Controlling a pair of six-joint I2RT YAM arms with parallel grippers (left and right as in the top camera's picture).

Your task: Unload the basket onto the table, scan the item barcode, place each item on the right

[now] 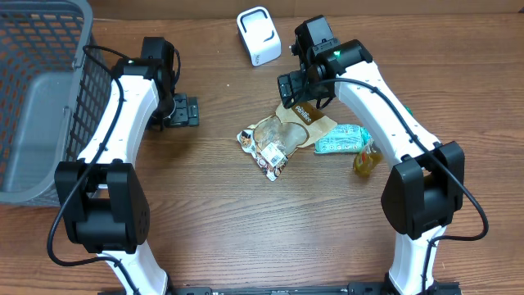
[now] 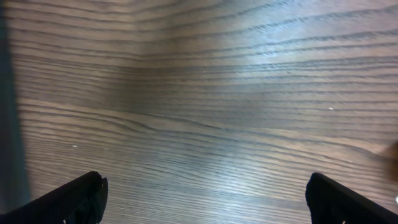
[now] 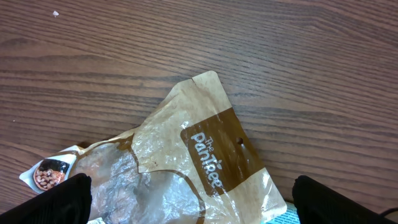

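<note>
Hovering above the brown bag (image 3: 214,155), right pincer (image 3: 191,200) spread wide.

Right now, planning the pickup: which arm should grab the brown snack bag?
Right. The right gripper hangs open over the brown snack bag; the left gripper, open too, faces only bare table.

Brown wooden table (image 1: 246,238): dark streaked grain.
Grey wire-mesh basket (image 1: 49,49): dark grid over a pale grey floor.
Rounded white plastic scanner (image 1: 259,36): plain white.
Tan paper-and-clear-film bag (image 3: 217,155): brown band, white lettering (film glossy, crinkled).
Mint-green foil packet (image 1: 342,141): white print.
Small amber bottle (image 1: 366,159): golden yellow.
</note>
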